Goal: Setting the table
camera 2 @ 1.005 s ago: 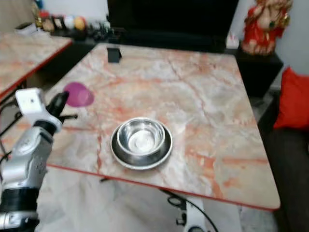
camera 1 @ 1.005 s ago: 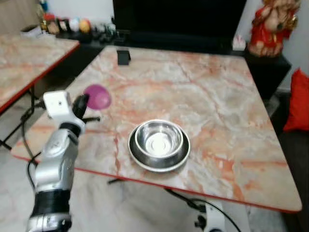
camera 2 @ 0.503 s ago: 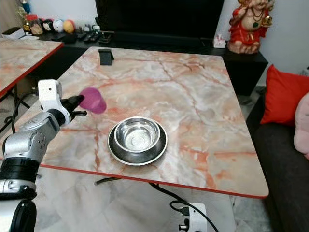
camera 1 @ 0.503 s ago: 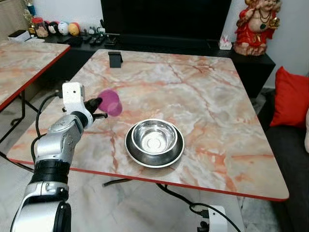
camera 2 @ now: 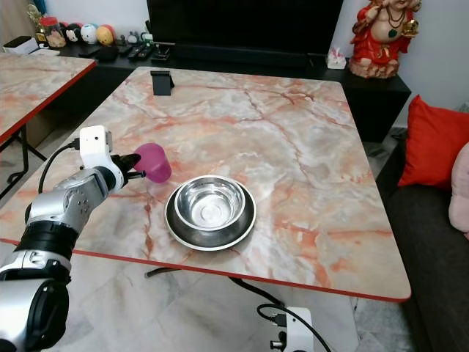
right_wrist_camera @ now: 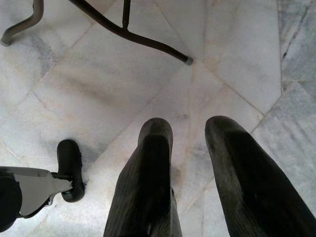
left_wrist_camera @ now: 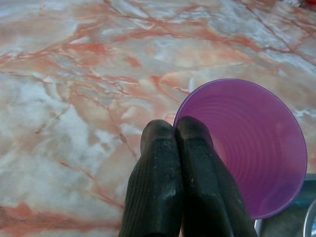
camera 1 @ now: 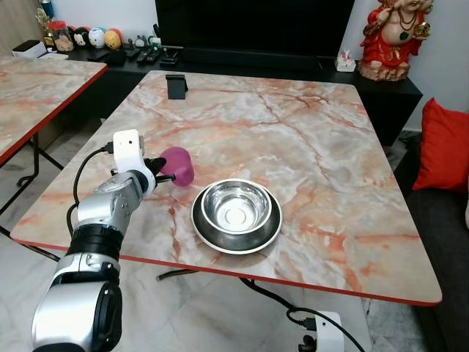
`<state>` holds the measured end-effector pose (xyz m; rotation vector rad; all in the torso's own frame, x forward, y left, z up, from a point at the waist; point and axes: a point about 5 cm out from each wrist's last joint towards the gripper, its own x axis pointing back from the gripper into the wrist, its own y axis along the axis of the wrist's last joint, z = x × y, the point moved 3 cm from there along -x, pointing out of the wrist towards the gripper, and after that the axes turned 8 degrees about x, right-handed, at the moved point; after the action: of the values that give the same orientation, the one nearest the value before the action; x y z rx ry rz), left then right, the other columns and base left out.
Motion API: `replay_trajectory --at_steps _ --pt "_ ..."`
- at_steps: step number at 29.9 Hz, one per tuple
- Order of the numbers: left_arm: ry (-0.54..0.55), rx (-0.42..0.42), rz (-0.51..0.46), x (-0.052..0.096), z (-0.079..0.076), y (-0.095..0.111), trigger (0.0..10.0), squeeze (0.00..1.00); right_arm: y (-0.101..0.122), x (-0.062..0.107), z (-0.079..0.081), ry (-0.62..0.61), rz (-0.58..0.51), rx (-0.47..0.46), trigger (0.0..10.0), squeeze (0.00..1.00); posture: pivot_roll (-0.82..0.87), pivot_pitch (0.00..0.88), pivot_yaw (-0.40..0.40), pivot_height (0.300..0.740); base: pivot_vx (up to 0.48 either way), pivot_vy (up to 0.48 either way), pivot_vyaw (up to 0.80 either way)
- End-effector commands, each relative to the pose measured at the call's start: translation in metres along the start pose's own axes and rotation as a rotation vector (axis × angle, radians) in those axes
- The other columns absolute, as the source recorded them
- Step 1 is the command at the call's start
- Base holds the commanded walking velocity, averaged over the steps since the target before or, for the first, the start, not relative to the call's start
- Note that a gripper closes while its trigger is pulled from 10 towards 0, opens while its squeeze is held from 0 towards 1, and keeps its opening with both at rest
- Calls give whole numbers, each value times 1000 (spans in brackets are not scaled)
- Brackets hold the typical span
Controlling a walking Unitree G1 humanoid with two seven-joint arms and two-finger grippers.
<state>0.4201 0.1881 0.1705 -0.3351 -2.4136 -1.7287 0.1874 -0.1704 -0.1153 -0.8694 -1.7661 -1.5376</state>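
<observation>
A purple plastic cup (camera 1: pixel 178 165) is held above the marble table (camera 1: pixel 308 139), just left of a steel bowl (camera 1: pixel 236 207) that sits in a steel plate (camera 1: pixel 205 235). My left gripper (camera 1: pixel 160 171) is shut on the cup's rim, and the left wrist view shows both fingers (left_wrist_camera: pixel 173 163) pinching the edge of the purple cup (left_wrist_camera: pixel 252 148) over the table. My right gripper (right_wrist_camera: pixel 185 133) hangs over the tiled floor, open with nothing between its fingers.
A small black stand (camera 1: pixel 176 86) sits near the table's far left edge. A second marble table (camera 1: pixel 37 81) stands to the left, a TV cabinet (camera 1: pixel 249 62) with a red figurine (camera 1: pixel 392 37) behind, a red cushion (camera 1: pixel 448 147) to the right.
The left arm has carried the purple cup right, closer to the steel bowl and lower over the table. The head camera has also shifted and steadied.
</observation>
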Motion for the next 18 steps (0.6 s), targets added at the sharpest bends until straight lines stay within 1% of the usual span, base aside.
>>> replay_trajectory --at_steps 1,2,7,18 --pt "29 -19 14 -2 1 5 10000 0 1 0 0 1 -1 -8 10000 0 29 0 -22 740 0 0 0" --pt "51 -30 26 -3 2 6 10000 0 1 0 0 1 -1 -8 10000 0 30 0 -22 740 0 0 0" --pt "67 -43 55 -3 1 6 10000 0 0 0 0 1 -1 -9 10000 0 30 0 -22 740 0 0 0" --pt "60 -23 101 -4 -8 5 10000 0 0 0 0 2 0 -5 10000 0 33 0 -25 740 0 0 0"
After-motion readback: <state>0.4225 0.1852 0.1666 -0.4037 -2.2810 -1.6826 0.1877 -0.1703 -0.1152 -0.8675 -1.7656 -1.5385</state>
